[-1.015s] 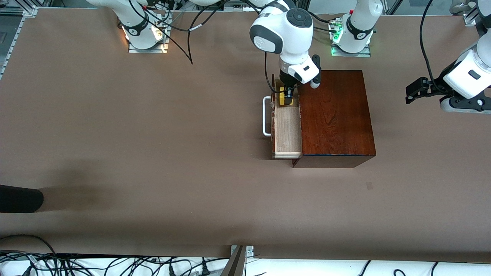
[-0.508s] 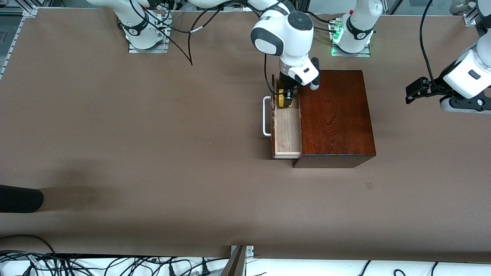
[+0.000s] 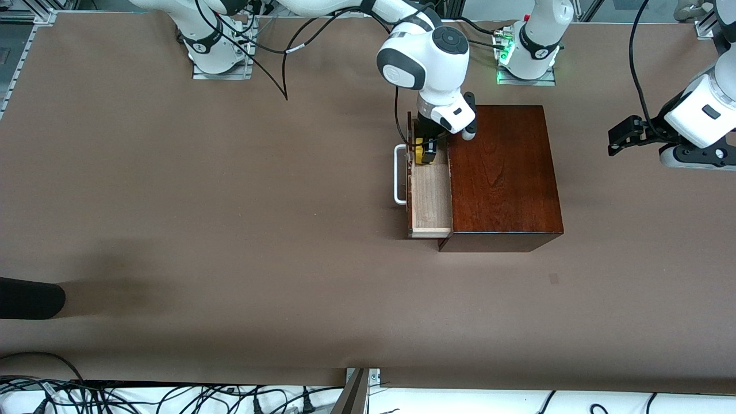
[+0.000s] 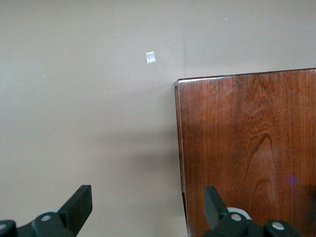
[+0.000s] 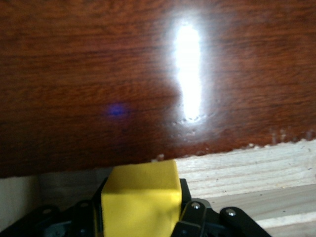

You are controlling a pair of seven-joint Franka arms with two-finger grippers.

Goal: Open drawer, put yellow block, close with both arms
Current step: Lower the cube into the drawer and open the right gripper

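In the front view the right hand (image 3: 426,150) has sunk lower over the last second and now sits down in the open drawer (image 3: 430,198), at the drawer's end farther from the camera, its fingers clamped on the yellow block (image 3: 427,153); the block is now at or just above the pale wood floor, so release looks like the next step, and then the closing with both arms. The drawer stands pulled out from the mahogany box (image 3: 503,172) toward the right arm's end of the table (image 3: 230,218), its white handle (image 3: 398,175) untouched. The left hand (image 3: 624,135) waits over bare table past the box, toward the left arm's end. The left wrist view shows that hand's fingers (image 4: 79,207) spread wide and empty, above the box's corner. The right wrist view shows the block (image 5: 139,200) gripped between black pads, close to the drawer's floor and the mahogany box.
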